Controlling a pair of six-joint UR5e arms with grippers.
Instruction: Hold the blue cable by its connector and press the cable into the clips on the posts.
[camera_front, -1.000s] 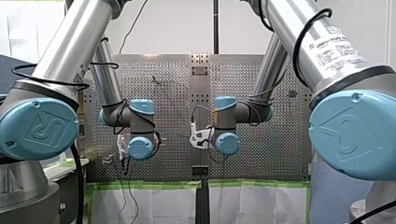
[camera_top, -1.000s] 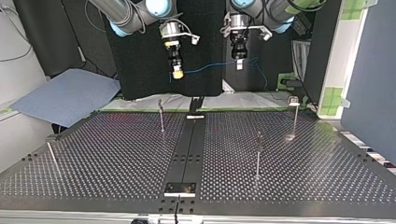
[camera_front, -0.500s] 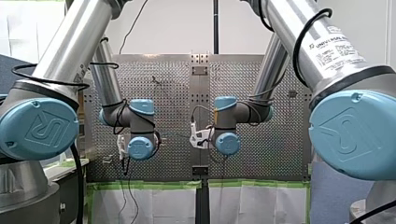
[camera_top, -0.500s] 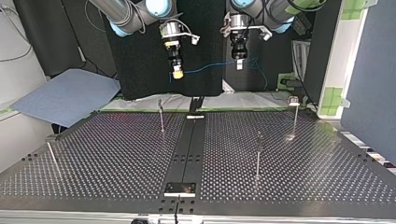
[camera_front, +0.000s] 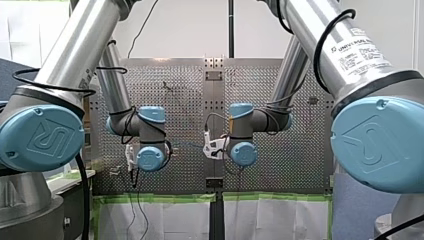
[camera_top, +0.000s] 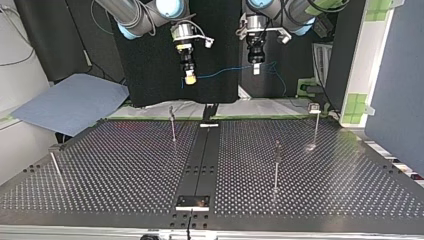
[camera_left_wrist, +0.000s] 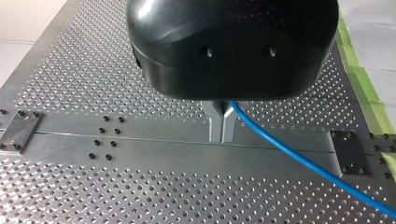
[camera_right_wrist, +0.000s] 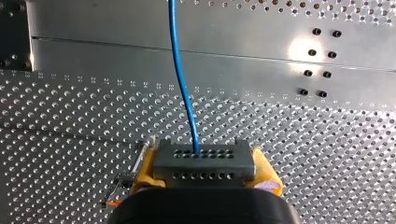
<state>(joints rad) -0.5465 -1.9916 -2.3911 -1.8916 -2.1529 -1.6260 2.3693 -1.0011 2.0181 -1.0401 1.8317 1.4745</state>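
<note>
Connector: grey block with rows of small holes (camera_right_wrist: 204, 163), clamped between the yellow pads (camera_right_wrist: 144, 170) of my right gripper (camera_right_wrist: 204, 173).
Blue cable (camera_right_wrist: 181, 79): leaves the connector's face and runs straight ahead of my right gripper. In the top view it spans the air between my two grippers, with loose slack hanging past the left one.
Left gripper (camera_left_wrist: 222, 137): metal fingers pressed together, pinching the cable, which trails off to one side.
Posts (camera_top: 172, 125): thin, standing on the perforated table (camera_top: 125, 170), well below the cable and apart from it.
Height: both grippers hang well above the table, near its far edge in the top view.
</note>
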